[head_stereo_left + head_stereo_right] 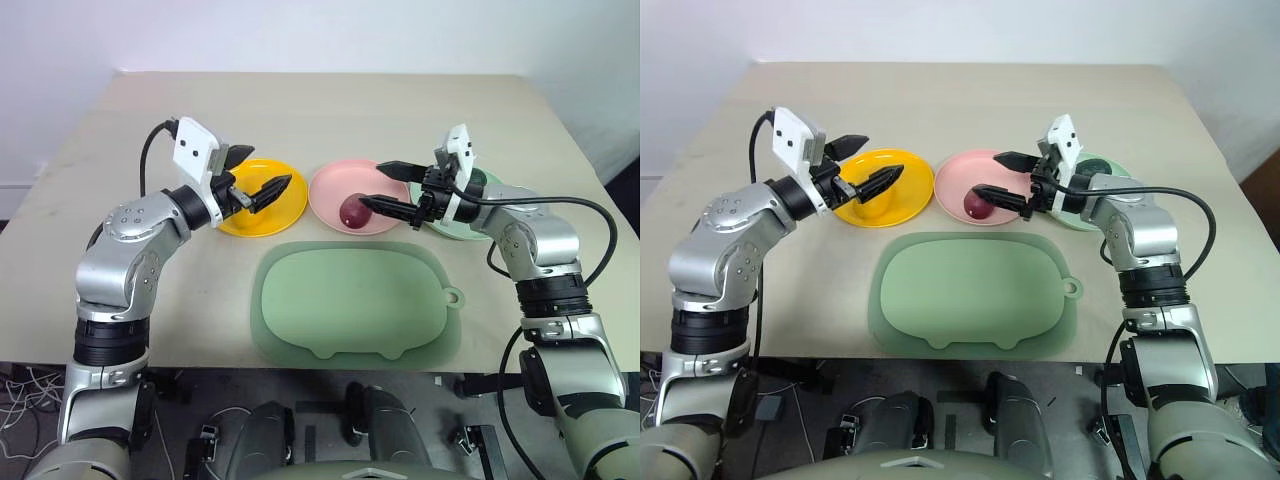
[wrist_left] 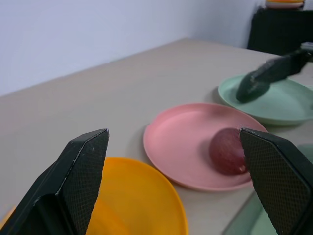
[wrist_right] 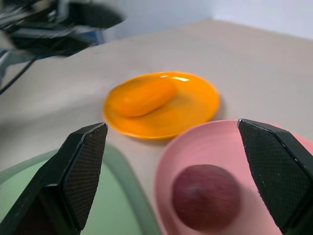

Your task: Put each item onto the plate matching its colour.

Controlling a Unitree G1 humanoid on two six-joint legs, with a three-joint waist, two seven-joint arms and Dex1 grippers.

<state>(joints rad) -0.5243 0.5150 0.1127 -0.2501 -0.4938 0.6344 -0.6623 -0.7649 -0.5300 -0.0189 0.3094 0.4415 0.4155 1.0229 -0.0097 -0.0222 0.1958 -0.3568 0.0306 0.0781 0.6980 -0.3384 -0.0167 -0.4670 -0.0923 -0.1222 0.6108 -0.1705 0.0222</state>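
Observation:
The yellow-orange plate (image 1: 285, 207) holds the yellow oblong item (image 3: 142, 96). My left gripper (image 1: 270, 165) hovers open and level just above it, holding nothing. On the pink plate (image 1: 335, 185) lies the dark red-purple item (image 1: 353, 212). My right gripper (image 1: 371, 183) is open above the pink plate's right side, one finger over the red item, not touching it. The mint green plate (image 2: 288, 105) lies mostly behind my right wrist. A dark green patch (image 1: 1095, 164) shows on it.
A large dull-green mat (image 1: 355, 300) with a small ring tab lies in front of the plates, near the table's front edge. Bare beige table (image 1: 330, 110) stretches behind the plates to the wall. Cables trail from both wrists.

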